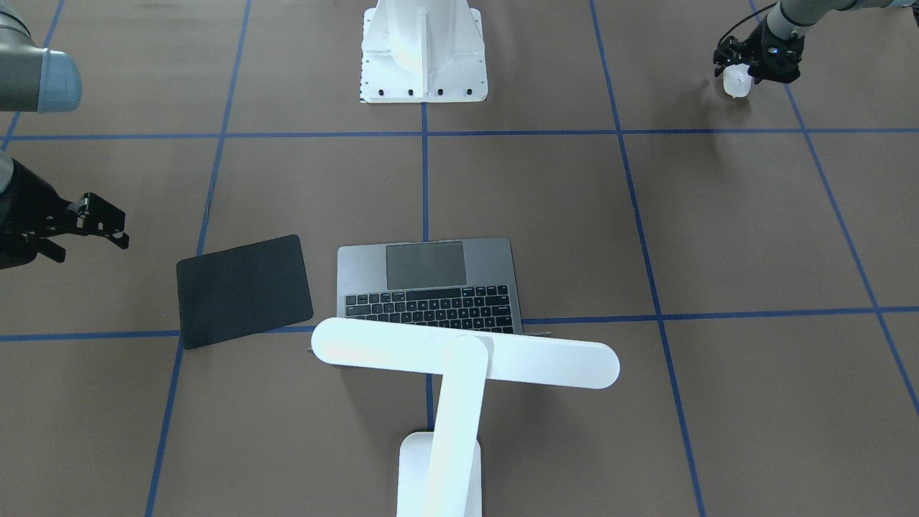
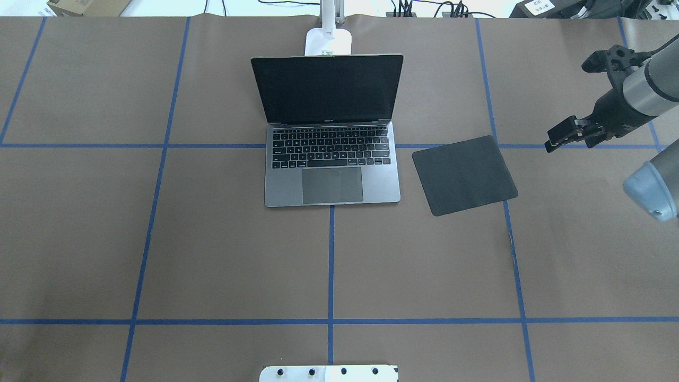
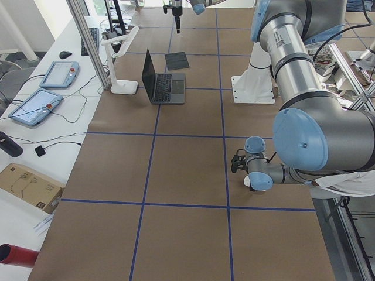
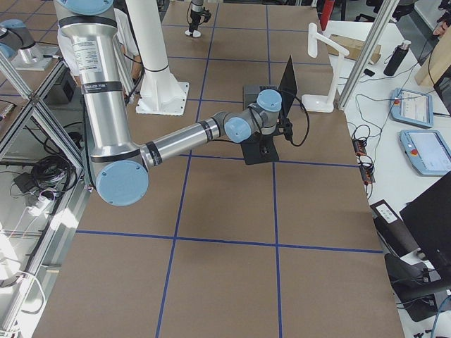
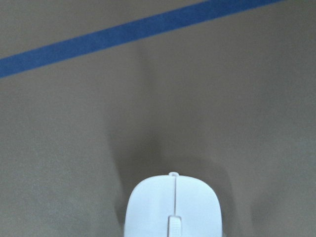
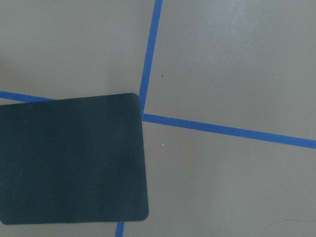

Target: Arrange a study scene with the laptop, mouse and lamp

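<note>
A big table [image 2: 212, 239] is covered in brown paper with blue tape lines that make squares. There is one laptop [image 2: 331, 159] in the middle, with its lid up and its screen dark. One white lamp [image 1: 467, 355] stands just behind the laptop, and its long bar head is up behind the lid. One flat black mouse pad [image 2: 464, 175] lies just beside the laptop on the robot's right, turned a little. One white mouse [image 1: 737, 80] is far from the laptop, off to the robot's left. The left claw [image 1: 750, 63] sits right over the mouse, but I cannot tell if it is squeezing it. The right claw [image 2: 570, 137] hangs past the mouse pad, away from the laptop, with its two fingers spread and nothing between them. One white bolted stand [image 1: 423, 50] is in front of the laptop, well apart.
</note>
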